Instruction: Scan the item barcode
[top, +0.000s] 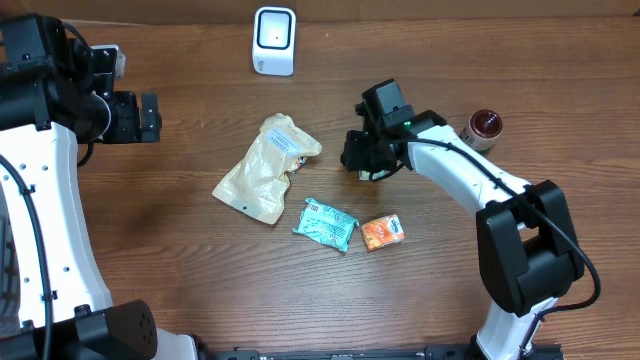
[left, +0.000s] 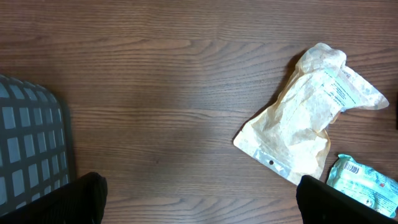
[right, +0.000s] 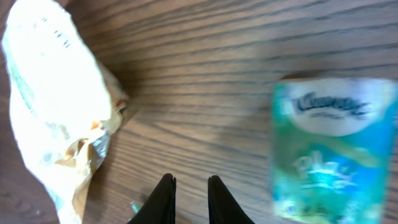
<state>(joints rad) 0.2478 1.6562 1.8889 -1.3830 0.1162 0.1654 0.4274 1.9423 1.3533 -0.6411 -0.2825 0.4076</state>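
Two fingers (right: 165, 199) of my right claw (right: 188, 180) are nearly closed, holding nothing; my left claw (left: 199, 186) is spread wide, empty. One tan pouch (top: 262, 170), one green pack (top: 325, 223) and one orange packet (top: 382, 232) lie mid-frame; one scanner (top: 274, 40) is up top.

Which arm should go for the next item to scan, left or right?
Right. The right gripper hangs over the middle of the table, close beside the beige pouch and the tissue pack. The left gripper stands open near the left edge, farther from every item.
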